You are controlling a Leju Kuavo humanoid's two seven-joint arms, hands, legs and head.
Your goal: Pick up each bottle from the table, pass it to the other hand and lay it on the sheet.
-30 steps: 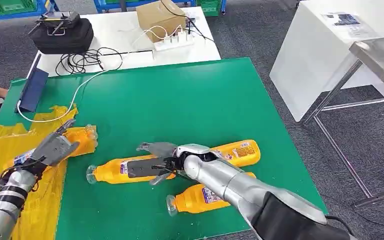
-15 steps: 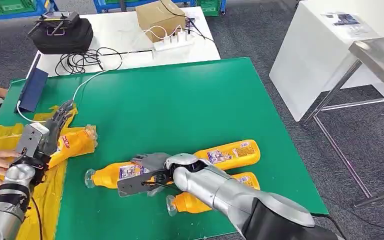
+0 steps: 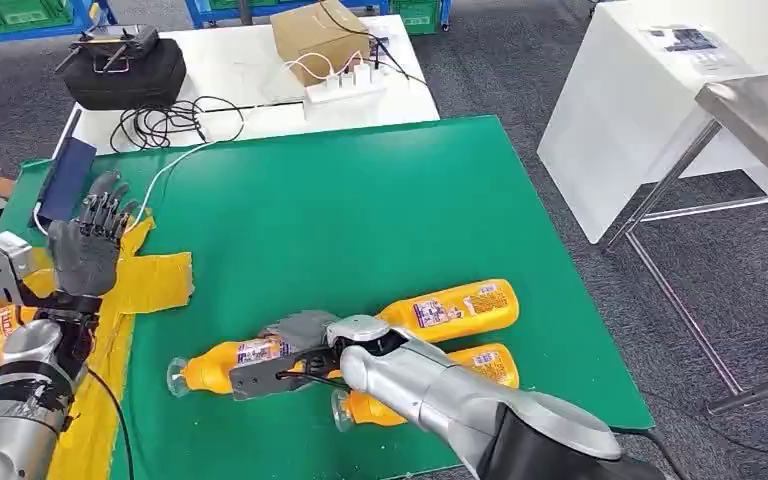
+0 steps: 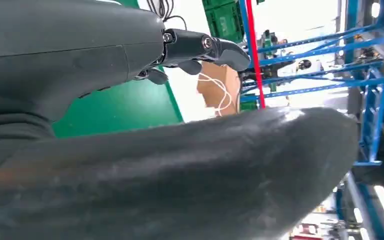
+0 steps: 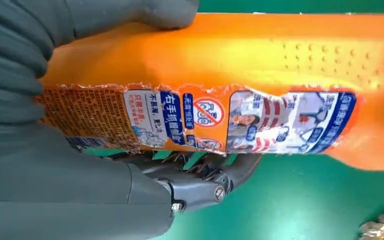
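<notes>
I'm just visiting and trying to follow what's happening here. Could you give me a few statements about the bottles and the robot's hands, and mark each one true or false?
1. The right hand grips an orange bottle lying on the green table. True.
2. The left hand holds a bottle. False: it is raised with fingers spread, holding nothing.
3. Two more orange bottles lie on the green table near the right arm. True: one beyond it, another beside it.
4. The yellow sheet lies at the table's right end. False: it lies on the left.
5. The cardboard box stands on the green table. False: it stands on the white table.
</notes>
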